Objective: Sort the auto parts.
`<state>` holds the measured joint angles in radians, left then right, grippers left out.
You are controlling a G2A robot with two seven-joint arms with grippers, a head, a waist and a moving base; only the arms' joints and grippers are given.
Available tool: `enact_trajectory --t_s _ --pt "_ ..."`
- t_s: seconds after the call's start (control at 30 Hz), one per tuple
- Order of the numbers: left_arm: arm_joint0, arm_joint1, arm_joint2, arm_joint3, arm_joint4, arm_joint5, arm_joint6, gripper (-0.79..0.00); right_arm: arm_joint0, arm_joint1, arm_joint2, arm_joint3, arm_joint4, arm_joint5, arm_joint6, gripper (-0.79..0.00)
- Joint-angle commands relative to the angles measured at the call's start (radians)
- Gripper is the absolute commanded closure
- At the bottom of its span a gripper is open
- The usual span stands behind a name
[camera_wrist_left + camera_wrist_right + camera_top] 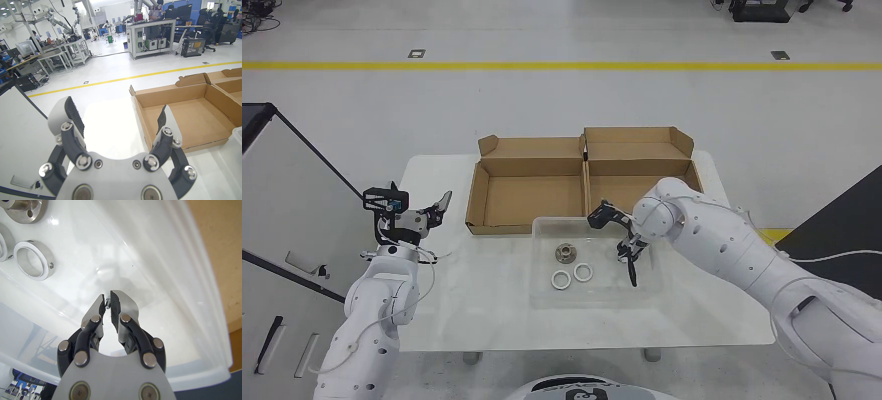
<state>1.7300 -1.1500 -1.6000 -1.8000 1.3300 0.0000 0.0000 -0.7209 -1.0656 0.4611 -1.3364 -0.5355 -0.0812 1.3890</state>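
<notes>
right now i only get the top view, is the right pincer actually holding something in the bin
Observer: Not yet. In the right wrist view the right pincer is still closing on a small screw, right at its tip.
Operator: anything i can't make out on the part closest to it
Observer: That is a ring, and it has a threaded hole in its side wall.
Operator: and the other arm
Observer: In the left wrist view the left pincer is open with nothing in it.
</notes>
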Motion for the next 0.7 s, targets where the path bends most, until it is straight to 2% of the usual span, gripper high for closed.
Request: enact_trajectory --t_s 0.0,0.07,0.13,0.4,0.67 --pt "0.000 0.000 0.000 0.000 0.000 0.000 0.000 -0.785 0.000 -0.002 0.000 0.003 -0.003 0.002 0.004 -0.058" --pt "0.000 0.000 0.000 0.000 0.000 0.000 0.000 -0.785 0.000 -0.004 0.002 0.005 -0.005 0.002 0.007 -0.049" --pt "0.000 0.000 0.000 0.000 0.000 0.000 0.000 -0.785 0.000 -0.005 0.003 0.009 -0.011 0.002 0.008 0.000" --pt "0.000 0.000 0.000 0.000 0.000 0.000 0.000 -0.785 -0.001 -0.006 0.023 0.001 -0.020 0.004 0.018 0.000" --pt "0.000 0.000 0.000 0.000 0.000 0.000 0.000 -0.785 -0.008 0.013 0.080 -0.076 -0.006 0.023 0.052 0.000"
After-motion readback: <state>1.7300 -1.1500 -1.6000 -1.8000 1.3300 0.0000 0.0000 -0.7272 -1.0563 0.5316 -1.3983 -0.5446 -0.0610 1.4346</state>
